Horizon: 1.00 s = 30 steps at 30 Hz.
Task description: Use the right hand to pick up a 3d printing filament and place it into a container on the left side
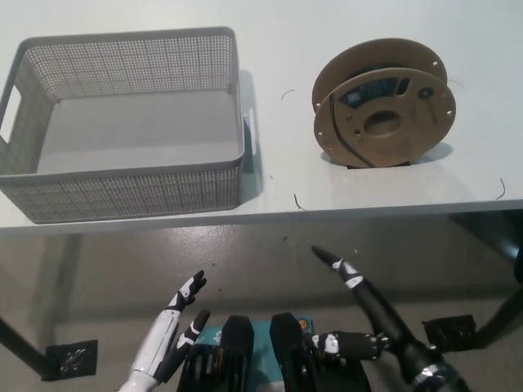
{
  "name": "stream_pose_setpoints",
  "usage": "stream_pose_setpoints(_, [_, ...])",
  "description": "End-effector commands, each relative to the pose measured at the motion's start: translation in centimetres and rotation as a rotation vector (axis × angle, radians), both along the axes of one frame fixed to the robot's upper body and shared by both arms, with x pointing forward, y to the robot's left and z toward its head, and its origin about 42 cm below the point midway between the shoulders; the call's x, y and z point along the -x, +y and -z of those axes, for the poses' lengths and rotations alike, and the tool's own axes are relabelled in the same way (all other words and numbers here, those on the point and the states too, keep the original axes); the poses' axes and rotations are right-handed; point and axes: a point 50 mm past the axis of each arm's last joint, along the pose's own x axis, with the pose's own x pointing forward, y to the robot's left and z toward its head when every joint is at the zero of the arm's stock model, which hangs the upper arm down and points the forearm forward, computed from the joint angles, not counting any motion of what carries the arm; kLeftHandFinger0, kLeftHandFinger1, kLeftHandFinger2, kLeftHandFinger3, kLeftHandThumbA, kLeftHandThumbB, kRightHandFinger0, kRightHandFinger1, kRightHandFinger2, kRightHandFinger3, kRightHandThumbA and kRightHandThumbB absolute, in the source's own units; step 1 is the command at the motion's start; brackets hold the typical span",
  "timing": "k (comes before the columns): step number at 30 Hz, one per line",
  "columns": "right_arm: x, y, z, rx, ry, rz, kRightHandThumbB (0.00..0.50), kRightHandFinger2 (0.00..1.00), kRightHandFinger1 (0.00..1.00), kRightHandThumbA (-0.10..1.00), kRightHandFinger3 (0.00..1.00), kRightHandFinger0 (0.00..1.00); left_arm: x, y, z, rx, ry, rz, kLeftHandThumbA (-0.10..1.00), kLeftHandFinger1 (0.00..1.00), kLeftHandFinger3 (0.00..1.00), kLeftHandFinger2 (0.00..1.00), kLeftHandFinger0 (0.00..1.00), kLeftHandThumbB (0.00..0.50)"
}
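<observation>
Right hand [372, 314] open, empty, below table edge | filament spool [382, 104] well beyond it, upright on table [327, 24]

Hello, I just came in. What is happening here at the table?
Nothing is being handled yet. A filament spool stands on its edge on the white table, with an empty grey basket to its left. The robot's black right hand is open, below the table edge and short of the spool. Its white left hand rests open at lower left.
</observation>
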Motion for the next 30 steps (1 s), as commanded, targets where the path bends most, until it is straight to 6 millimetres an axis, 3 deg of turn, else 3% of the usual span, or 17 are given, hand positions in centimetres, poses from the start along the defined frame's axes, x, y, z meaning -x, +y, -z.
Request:
stream_pose_setpoints(1, [0.5,-2.0,-4.5,-0.035,-0.126,0.021,0.232,1.0,1.0,1.0,1.0,1.0,-0.8,0.7,-1.9,0.025,-0.092,0.034,1.0,1.0,1.0,1.0,1.0,0.392])
stream_pose_setpoints(4, [1.8,-4.0,-7.6,-0.067,-0.21,0.053,0.254,1.0,1.0,1.0,1.0,1.0,-0.4,0.8,-1.9,0.024,-0.081,0.042,1.0,1.0,1.0,1.0,1.0,0.414])
stream_pose_setpoints(5, [1.9,-4.1,-7.8,-0.066,-0.217,0.056,0.255,1.0,1.0,1.0,1.0,1.0,-0.3,0.8,-1.9,0.025,-0.08,0.043,1.0,1.0,1.0,1.0,1.0,0.416])
stream_pose_setpoints(6, [2.1,-4.9,-8.7,-0.055,-0.265,0.071,0.234,1.0,1.0,1.0,1.0,1.0,-0.3,0.9,-2.0,0.02,-0.081,0.05,1.0,1.0,1.0,1.0,1.0,0.435])
stream_pose_setpoints(8, [1.8,-6.6,-11.2,-0.016,-0.33,0.089,0.269,1.0,1.0,1.0,1.0,1.0,-0.3,1.0,-2.1,0.011,-0.077,0.047,1.0,1.0,1.0,1.0,1.0,0.477])
stream_pose_setpoints(10, [0.9,-8.8,-14.9,0.039,-0.39,0.104,0.318,1.0,1.0,1.0,1.0,1.0,-0.4,1.2,-2.3,-0.002,-0.088,0.044,1.0,1.0,1.0,1.0,1.0,0.479])
stream_pose_setpoints(12, [-0.4,-10.6,-18.0,0.072,-0.44,0.112,0.322,1.0,1.0,1.0,1.0,1.0,-0.3,1.2,-2.3,-0.011,-0.085,0.044,1.0,1.0,1.0,1.0,1.0,0.475])
stream_pose_setpoints(15, [-1.7,-12.5,-21.2,0.144,-0.477,0.136,0.357,1.0,1.0,1.0,1.0,1.0,-0.1,1.2,-2.2,-0.01,-0.079,0.045,1.0,1.0,1.0,1.0,1.0,0.47])
stream_pose_setpoints(16, [-2.6,-13.3,-23.3,0.172,-0.471,0.134,0.379,1.0,1.0,1.0,1.0,1.0,-0.1,1.1,-2.1,-0.011,-0.082,0.046,1.0,1.0,1.0,1.0,1.0,0.462])
stream_pose_setpoints(18, [-3.5,-14.0,-25.0,0.221,-0.483,0.131,0.375,1.0,1.0,1.0,1.0,1.0,-0.1,1.2,-2.1,-0.012,-0.085,0.047,1.0,1.0,1.0,1.0,1.0,0.453])
stream_pose_setpoints(19, [-4.9,-14.9,-27.4,0.287,-0.467,0.155,0.438,1.0,1.0,1.0,1.0,1.0,0.1,1.2,-2.0,-0.008,-0.078,0.048,1.0,1.0,1.0,1.0,1.0,0.448])
stream_pose_setpoints(20, [-5.3,-15.1,-28.2,0.312,-0.461,0.16,0.446,1.0,1.0,1.0,1.0,1.0,0.1,1.2,-1.9,-0.006,-0.078,0.049,1.0,1.0,1.0,1.0,1.0,0.448])
stream_pose_setpoints(23, [-7.4,-15.7,-32.7,0.403,-0.4,0.149,0.37,1.0,1.0,1.0,1.0,1.0,0.7,1.1,-1.5,0.003,-0.065,0.046,1.0,1.0,1.0,1.0,1.0,0.439])
stream_pose_setpoints(24, [-8.5,-15.6,-35.3,0.419,-0.336,0.136,0.394,1.0,1.0,1.0,1.0,1.0,0.7,1.1,-1.5,0.004,-0.062,0.046,1.0,1.0,1.0,1.0,1.0,0.435])
stream_pose_setpoints(27, [-9.9,-15.0,-38.8,0.477,-0.27,0.131,0.393,1.0,1.0,1.0,1.0,1.0,0.5,1.2,-1.6,-0.001,-0.064,0.049,1.0,1.0,1.0,1.0,1.0,0.421])
stream_pose_setpoints(29, [-11.8,-15.1,-41.0,0.472,-0.221,0.091,0.296,1.0,1.0,1.0,1.0,1.0,0.5,1.1,-1.6,-0.002,-0.055,0.052,1.0,1.0,1.0,1.0,1.0,0.427])
stream_pose_setpoints(30, [-12.3,-15.1,-41.6,0.476,-0.208,0.091,0.289,1.0,1.0,1.0,1.0,1.0,0.5,1.1,-1.6,-0.001,-0.053,0.053,1.0,1.0,1.0,1.0,1.0,0.427])
